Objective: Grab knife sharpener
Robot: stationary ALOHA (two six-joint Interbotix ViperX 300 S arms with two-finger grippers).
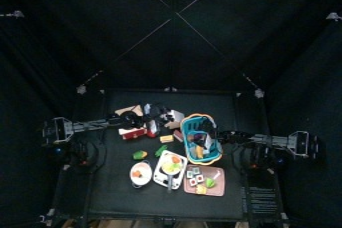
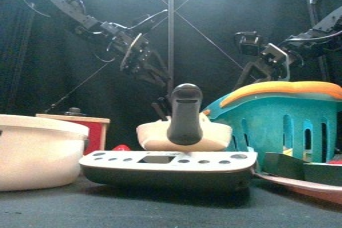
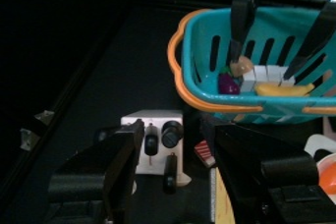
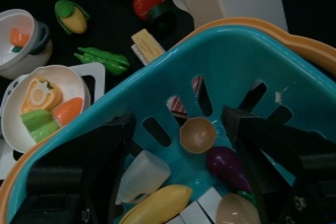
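– Sharpener location, please? Where was it?

– I went from the left side to the right. In the front view, a white bowl (image 2: 32, 150) stood at the far left, with a red container (image 2: 83, 122) just behind it. Next came a flat toy stove (image 2: 167, 165) near the front edge. A cream frying pan sat on the stove, with its dark handle pointing to the camera. To its right was the teal basket (image 2: 286, 114) with an orange rim.

– And the left gripper?

– The left gripper (image 3: 191, 169) hung above the sharpener. Its fingers were spread wide and held nothing. In the left wrist view the sharpener (image 3: 156, 138) showed between the two fingers, and the basket (image 3: 197, 66) was near it.

– Was the right gripper busy?

– No. The right gripper (image 4: 184, 159) reached down into the basket (image 4: 157, 81), fingers also fully apart and empty. Around it, inside the basket, I saw toy food: a yellow banana (image 4: 164, 204), a purple eggplant (image 4: 226, 169) and a brown round piece (image 4: 197, 133). Whether the fingers touched the rim, I could not tell.
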